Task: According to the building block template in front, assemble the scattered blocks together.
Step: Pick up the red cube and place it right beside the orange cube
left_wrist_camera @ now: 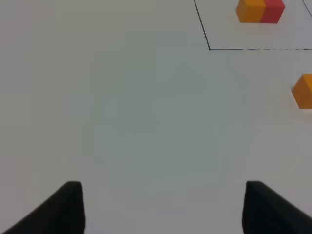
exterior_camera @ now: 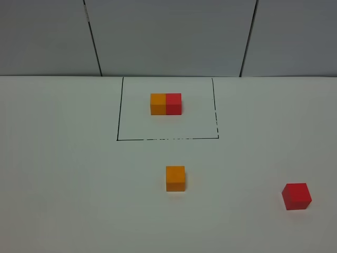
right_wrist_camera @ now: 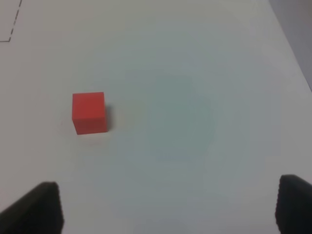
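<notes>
The template, an orange block (exterior_camera: 158, 104) joined to a red block (exterior_camera: 174, 103), sits inside a black outlined square (exterior_camera: 118, 121) at the back of the white table. It also shows in the left wrist view (left_wrist_camera: 260, 10). A loose orange block (exterior_camera: 175, 178) lies in front of the square, seen at the edge of the left wrist view (left_wrist_camera: 304, 91). A loose red block (exterior_camera: 296, 196) lies at the front right, also in the right wrist view (right_wrist_camera: 89, 112). My left gripper (left_wrist_camera: 163, 207) is open over bare table. My right gripper (right_wrist_camera: 168, 207) is open, apart from the red block. Neither arm shows in the exterior view.
Grey wall panels (exterior_camera: 168, 37) rise behind the table's back edge. The table's right edge (right_wrist_camera: 292, 53) shows in the right wrist view.
</notes>
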